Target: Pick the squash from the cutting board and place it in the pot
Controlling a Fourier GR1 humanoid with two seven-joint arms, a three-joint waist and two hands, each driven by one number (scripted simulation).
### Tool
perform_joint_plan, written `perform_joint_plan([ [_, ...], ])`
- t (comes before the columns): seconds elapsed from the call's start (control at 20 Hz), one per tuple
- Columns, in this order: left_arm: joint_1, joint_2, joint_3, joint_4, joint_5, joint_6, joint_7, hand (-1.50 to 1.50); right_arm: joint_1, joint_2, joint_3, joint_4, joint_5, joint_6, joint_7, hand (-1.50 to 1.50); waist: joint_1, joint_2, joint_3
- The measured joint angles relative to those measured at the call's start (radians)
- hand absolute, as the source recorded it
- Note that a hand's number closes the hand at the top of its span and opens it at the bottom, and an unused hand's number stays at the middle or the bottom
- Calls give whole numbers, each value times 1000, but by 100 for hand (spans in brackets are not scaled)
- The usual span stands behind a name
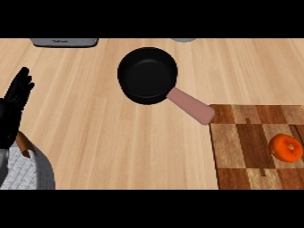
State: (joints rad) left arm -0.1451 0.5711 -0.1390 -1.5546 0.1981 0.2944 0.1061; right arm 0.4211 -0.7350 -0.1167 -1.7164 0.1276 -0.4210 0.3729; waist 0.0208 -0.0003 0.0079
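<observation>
A small, round, bright orange squash (pixel 286 148) lies on a wooden cutting board (pixel 246 147) made of light and dark brown blocks, at the lower right of the pale wooden surface (pixel 115 129). The squash sits toward the board's right side, with a paler spot near its middle, and nothing touches it.

The left hand (pixel 16 95), black, shows at the left edge with its fingers straight and pointing up, released and holding nothing; it rests there, well apart from the squash. Its grey forearm (pixel 22 171) enters from the lower left corner. The right hand does not appear in the view.

A black round pot (pixel 147 75) with a pinkish handle (pixel 190 106) stands near the centre of the surface, up and to the left of the board. The handle slants down to the right, and its tip reaches the board's upper left corner. The pot is dark inside, with nothing visible in it. At the top edge, a grey object (pixel 64 42) and a second small grey object (pixel 184 39) are partly cut off.
</observation>
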Motion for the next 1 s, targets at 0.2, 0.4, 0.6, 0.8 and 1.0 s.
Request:
perform_joint_plan([
  [0.2,-15,-9,-4,6,-10,-3,4,0,-32,-92,55,-27,-24,150,193,-150,15,3,0],
  [0.4,-25,-20,-9,17,-23,-7,0,0,-121,-152,100,-26,-95,298,359,-150,25,3,3],
  [0.6,-22,-27,-2,18,-25,-16,-9,0,-228,-168,143,-11,-152,398,492,-150,27,0,5],
  [0.8,-8,-28,7,12,-33,-18,-6,0,-320,-148,189,27,-169,453,559,-150,19,-3,7],
  [1.0,-2,-34,14,12,-41,-23,-8,0,-402,-139,225,97,-165,493,593,-150,16,-4,8],
])
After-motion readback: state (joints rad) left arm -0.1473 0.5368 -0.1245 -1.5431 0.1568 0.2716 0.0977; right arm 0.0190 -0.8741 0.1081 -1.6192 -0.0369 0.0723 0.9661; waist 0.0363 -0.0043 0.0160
